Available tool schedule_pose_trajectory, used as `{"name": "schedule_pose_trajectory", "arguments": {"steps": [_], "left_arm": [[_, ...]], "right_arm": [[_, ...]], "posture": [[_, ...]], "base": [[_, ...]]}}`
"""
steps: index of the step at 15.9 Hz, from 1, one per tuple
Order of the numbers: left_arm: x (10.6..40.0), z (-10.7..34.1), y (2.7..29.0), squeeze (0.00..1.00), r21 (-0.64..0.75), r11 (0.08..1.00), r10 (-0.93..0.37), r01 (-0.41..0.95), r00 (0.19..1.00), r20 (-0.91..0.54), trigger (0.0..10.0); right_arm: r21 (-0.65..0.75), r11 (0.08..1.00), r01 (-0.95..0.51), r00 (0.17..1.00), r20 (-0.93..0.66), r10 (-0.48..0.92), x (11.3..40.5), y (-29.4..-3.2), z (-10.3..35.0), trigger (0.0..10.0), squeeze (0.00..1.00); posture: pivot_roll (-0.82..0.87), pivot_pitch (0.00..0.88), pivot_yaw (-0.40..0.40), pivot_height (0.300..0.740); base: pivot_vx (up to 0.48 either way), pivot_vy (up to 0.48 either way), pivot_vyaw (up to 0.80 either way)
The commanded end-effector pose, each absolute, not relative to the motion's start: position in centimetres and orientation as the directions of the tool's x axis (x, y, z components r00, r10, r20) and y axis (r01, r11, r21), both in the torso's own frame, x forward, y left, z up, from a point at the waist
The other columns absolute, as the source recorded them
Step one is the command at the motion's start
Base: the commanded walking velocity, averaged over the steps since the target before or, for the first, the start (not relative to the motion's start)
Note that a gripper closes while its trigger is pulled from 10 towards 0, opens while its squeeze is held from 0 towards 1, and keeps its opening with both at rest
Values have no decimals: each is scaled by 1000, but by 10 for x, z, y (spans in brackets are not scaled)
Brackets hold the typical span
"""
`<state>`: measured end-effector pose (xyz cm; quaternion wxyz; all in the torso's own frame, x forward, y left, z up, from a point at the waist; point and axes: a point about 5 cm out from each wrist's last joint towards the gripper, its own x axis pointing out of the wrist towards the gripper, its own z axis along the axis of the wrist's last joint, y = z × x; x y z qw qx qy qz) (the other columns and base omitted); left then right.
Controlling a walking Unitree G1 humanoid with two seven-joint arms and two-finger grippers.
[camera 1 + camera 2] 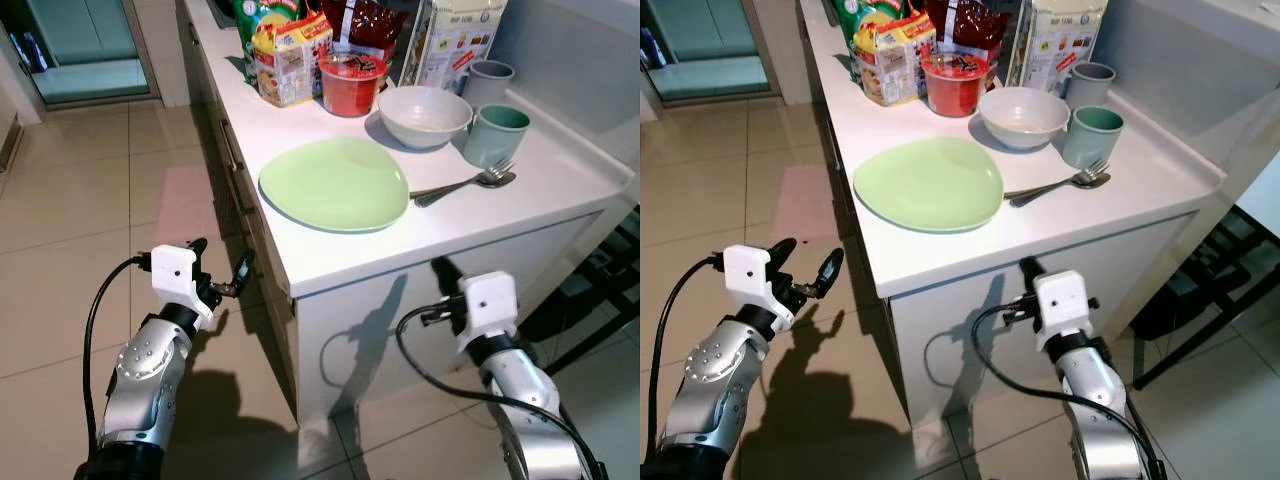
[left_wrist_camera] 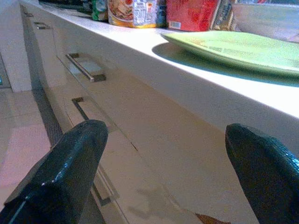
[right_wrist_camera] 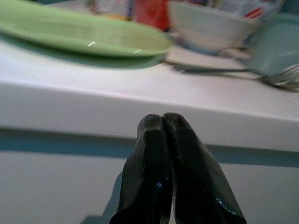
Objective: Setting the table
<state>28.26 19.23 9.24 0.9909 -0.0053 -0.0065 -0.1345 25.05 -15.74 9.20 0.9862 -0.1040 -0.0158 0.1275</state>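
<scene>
Reaching for the green plate [image 1: 335,183] on the counter [image 1: 560,180], you have the pinched-shut, empty right gripper [image 1: 1028,271] below the edge, nearer than the wide-open, empty left gripper [image 1: 220,268].

Glossy green plate [image 1: 335,184]; smooth white counter [image 1: 560,175]; metal fork [image 1: 470,181].

Plate [image 1: 335,184]: pale green, plain.
Bowl [image 1: 424,115]: white.
Cups: one teal-green [image 1: 494,134], one grey [image 1: 488,82].
Noodle tub [image 1: 351,83]: red.
Table [image 1: 560,175]: white.
Floor [image 1: 70,200]: beige tiles.
Claw fingers [image 2: 60,175]: black.
</scene>
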Motion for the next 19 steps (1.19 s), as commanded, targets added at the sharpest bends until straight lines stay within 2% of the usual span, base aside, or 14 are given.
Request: {"name": "schedule_pose_trajectory", "arguments": {"steps": [1, 5, 8, 12, 15, 19], "left_arm": [[283, 90, 184, 0, 8, 948, -317, 317, 948, -13, 10000], [288, 99, 176, 0, 5, 938, -348, 348, 938, 6, 10000], [294, 107, 165, 0, 14, 923, -385, 384, 923, 26, 10000], [314, 116, 162, 0, 49, 908, -417, 416, 909, 10, 10000], [320, 121, 159, 0, 60, 902, -430, 428, 903, 17, 10000], [317, 117, 155, 0, 63, 898, -437, 436, 899, 12, 10000]], "right_arm": [[-219, 929, -299, 951, 10, 309, 257, -151, 97, 10000, 0], [-197, 915, -351, 934, -7, 357, 267, -149, 102, 10000, 0], [-230, 893, -387, 918, 2, 398, 285, -147, 111, 10000, 0], [-186, 899, -396, 913, 27, 408, 314, -132, 123, 10000, 0], [-166, 903, -397, 911, 48, 409, 323, -125, 130, 10000, 0], [-146, 906, -397, 912, 45, 407, 320, -125, 125, 10000, 0]], "posture": [[51, 0, -7, 740], [37, 0, 2, 740], [24, 0, 9, 740], [4, 0, 39, 740], [-4, 0, 42, 740], [-3, 0, 28, 740]], "base": [[0, 0, 0], [0, 0, 0], [0, 0, 0], [0, 0, 0], [0, 0, 0], [0, 0, 0]]}}
